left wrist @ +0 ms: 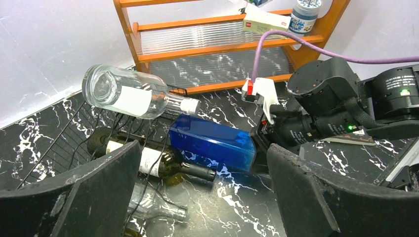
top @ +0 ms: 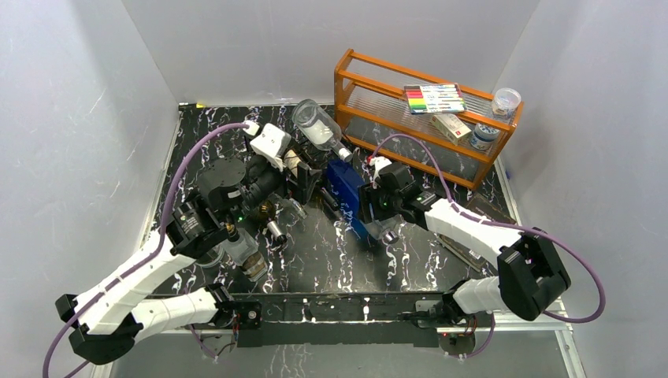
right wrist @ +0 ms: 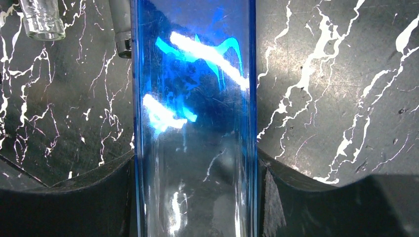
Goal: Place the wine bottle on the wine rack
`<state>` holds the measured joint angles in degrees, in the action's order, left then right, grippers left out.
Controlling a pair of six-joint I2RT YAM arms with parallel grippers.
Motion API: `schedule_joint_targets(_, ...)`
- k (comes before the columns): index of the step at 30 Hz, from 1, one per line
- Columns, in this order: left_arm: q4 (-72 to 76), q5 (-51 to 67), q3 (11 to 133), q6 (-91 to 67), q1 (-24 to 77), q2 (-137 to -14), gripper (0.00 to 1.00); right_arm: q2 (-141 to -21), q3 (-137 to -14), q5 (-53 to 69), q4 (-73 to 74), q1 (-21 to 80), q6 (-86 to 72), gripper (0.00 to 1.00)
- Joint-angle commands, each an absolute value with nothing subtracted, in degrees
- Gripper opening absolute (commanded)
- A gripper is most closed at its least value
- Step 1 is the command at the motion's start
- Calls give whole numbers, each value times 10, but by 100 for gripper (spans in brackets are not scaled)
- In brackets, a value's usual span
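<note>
The worktop (top: 331,260) has the orange shelf (left wrist: 207,50) at its far right corner and the wine rack (left wrist: 64,148) left of centre, carrying a clear bottle (left wrist: 123,94) and a dark bottle (left wrist: 148,160). The blue wine bottle (left wrist: 212,143) lies mid-worktop just beside the rack. The right gripper (right wrist: 195,173) is clamped across its body, and the bottle is possibly lifted. The left gripper (left wrist: 202,163) hangs nearby, spread wide and empty. The carry step seems to be in hand. Next it needs a free cradle on the rack, and room there looks tight among the bottles and the left arm.

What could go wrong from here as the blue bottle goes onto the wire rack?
1. The right jaws pinch the blue bottle by its smooth glass sides; it may slip or swing.
2. The wine rack already holds a tilted clear bottle and a dark bottle close by; a nudge could roll them.
3. The left jaws, open, hang near the same spot, so the arms may clash.
</note>
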<state>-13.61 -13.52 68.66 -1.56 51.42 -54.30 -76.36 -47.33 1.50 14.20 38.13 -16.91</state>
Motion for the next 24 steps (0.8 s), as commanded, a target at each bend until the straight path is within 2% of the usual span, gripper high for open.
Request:
schedule_joint_targets(1, -123, -135, 680, -32, 512, -524, 98, -739, -488, 21, -24, 373, -152, 0)
schedule_joint_targets(14, -104, -147, 666, -18, 512, -544, 98, -860, -479, 70, -227, 331, -124, 0)
schedule_joint_targets(24, -104, -147, 674, -3, 512, -574, 98, -974, -560, 54, -275, 323, -79, 0)
